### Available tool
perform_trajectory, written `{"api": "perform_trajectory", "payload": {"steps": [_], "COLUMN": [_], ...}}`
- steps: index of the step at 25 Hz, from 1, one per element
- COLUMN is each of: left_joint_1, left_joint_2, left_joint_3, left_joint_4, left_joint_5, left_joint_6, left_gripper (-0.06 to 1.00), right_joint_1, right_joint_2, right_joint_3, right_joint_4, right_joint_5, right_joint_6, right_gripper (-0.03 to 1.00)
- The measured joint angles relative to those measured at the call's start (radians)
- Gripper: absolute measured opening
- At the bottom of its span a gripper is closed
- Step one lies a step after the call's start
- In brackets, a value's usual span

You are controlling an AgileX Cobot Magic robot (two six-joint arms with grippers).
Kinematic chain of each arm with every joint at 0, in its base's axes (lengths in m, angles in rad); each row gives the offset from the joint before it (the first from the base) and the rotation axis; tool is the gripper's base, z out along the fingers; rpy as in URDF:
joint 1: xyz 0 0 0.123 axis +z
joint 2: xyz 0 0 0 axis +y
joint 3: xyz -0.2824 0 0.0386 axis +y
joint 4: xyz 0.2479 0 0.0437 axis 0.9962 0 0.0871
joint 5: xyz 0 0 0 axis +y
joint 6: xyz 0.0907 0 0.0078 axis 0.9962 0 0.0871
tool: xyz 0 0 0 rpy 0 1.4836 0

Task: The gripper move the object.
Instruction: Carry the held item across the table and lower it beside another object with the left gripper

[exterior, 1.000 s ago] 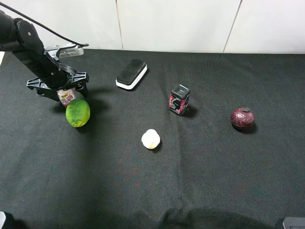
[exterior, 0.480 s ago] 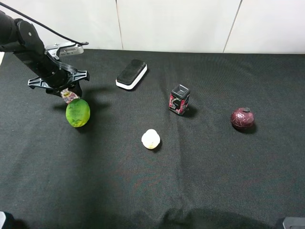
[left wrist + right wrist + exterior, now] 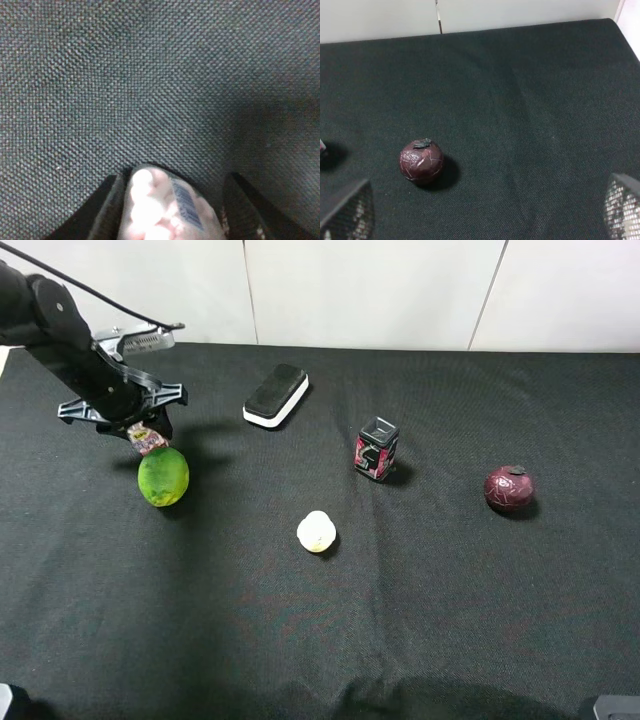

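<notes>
My left gripper (image 3: 143, 428) is at the far left of the table, shut on the small clear bottle (image 3: 147, 441) with the red-pink label. The bottle hangs tilted, just behind the green fruit (image 3: 163, 476). In the left wrist view the bottle (image 3: 162, 205) shows pale pieces inside and sits between the two black fingers (image 3: 106, 206), close above the black cloth. My right gripper (image 3: 482, 217) is open and empty, with only its fingertips (image 3: 347, 207) showing low in the right wrist view.
On the black cloth (image 3: 420, 580) lie a black-and-white eraser-like block (image 3: 276, 395), a black-and-red boxy item (image 3: 376, 449), a pale round lump (image 3: 316, 531) and a dark red ball (image 3: 509, 488), also in the right wrist view (image 3: 421, 161). A white wall runs behind the table.
My left gripper has risen slightly and shifted a little toward the back with the bottle in it. Nothing else on the table has moved.
</notes>
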Motion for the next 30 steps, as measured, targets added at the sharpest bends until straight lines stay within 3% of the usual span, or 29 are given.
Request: {"api": "perform_trajectory", "payload": {"steps": [7,21,30], "left_joint_1": [0.0,0.0,-0.059], "left_joint_2": [-0.057,-0.08,-0.08], "left_joint_3": [-0.053,-0.254,-0.396], "left_joint_4": [-0.003,-0.003,0.054], "left_joint_5": [0.114,0.438,0.57], "left_joint_6": [0.0,0.0,-0.034], "left_gripper": [0.43,0.43,0.43], "right_joint_1": [0.0,0.0,0.0], "right_joint_2": [0.0,0.0,0.0], "right_joint_3": [0.0,0.0,0.0], "right_joint_4": [0.0,0.0,0.0], "right_joint_5": [0.0,0.0,-0.001], "right_joint_6": [0.0,0.0,0.0], "right_gripper": [0.69,0.69,0.69]}}
